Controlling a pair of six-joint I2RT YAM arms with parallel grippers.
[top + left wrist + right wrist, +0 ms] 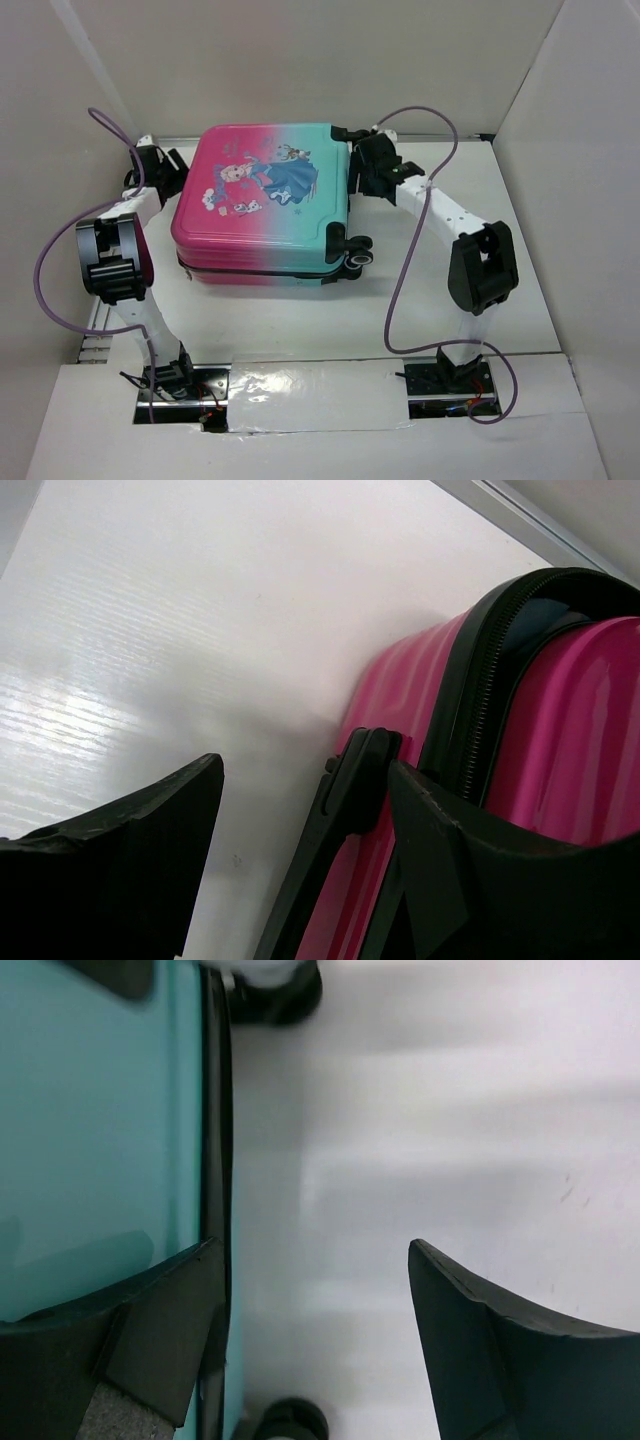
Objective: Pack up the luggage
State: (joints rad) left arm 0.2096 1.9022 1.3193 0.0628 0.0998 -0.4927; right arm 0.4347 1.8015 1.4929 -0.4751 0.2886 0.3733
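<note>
The luggage [262,222] lies flat and closed on the white table, pink on the left and teal on the right, princess print facing up. My left gripper [165,170] sits at its far-left pink edge, open. In the left wrist view the pink shell [585,740] and its black zipper fill the right side, and a black handle bar [345,800] stands between my open left gripper [310,830], close to the right finger [500,880]. My right gripper [362,168] is open at the teal side; its left finger [150,1330] overlaps the teal shell [90,1110].
Black wheels [358,258] stick out at the suitcase's near-right corner, and two show in the right wrist view, one wheel [275,990] at the top and another wheel [290,1422] at the bottom. White walls [580,120] enclose the table. Purple cables [400,270] loop beside both arms.
</note>
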